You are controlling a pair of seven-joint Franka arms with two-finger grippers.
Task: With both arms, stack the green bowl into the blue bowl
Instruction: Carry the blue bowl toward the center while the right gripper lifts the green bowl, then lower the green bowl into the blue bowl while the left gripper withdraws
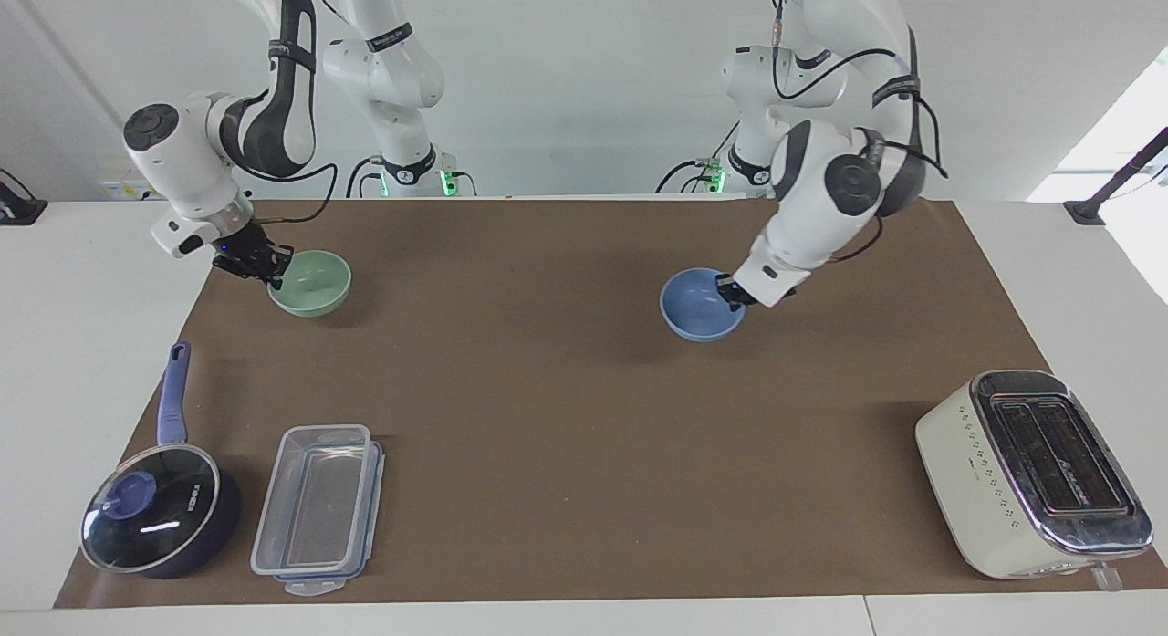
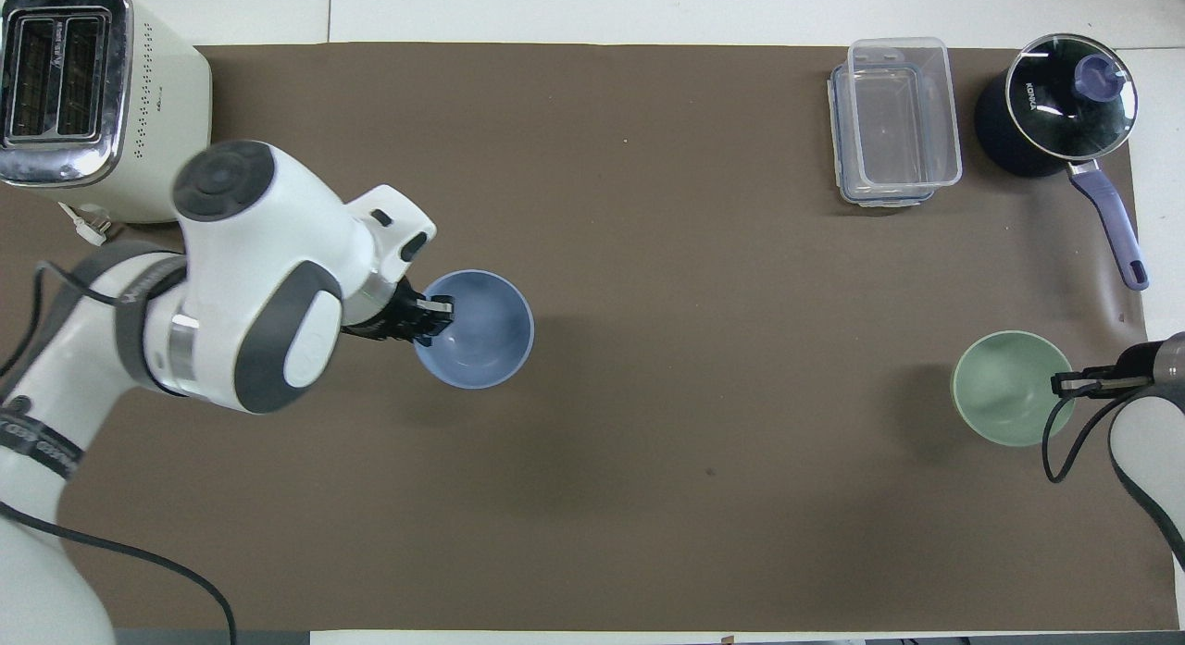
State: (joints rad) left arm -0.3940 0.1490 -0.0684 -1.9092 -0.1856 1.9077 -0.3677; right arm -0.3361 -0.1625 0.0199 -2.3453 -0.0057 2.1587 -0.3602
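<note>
In the facing view the blue bowl [image 1: 701, 304] is held by its rim, raised over the mat's [image 1: 566, 408] middle, in the closed left gripper [image 1: 727, 291]; the green bowl [image 1: 312, 283] is pinched likewise by the right gripper [image 1: 270, 268] at that arm's end; in the overhead view both rim grips are confirmed.

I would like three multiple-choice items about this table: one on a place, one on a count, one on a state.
1. Where is the clear container?
A. beside the saucepan
B. beside the toaster
C. inside the blue bowl

2. How many bowls are there?
A. one
B. two
C. three

3. What is the left gripper doing?
A. hanging open over the toaster
B. resting on the saucepan lid
C. shut on the blue bowl's rim

Key: 1 A, both sit at the right arm's end; 2 B, the blue bowl and the green bowl held by the right gripper; 3 C, its fingertips pinch the rim.
</note>
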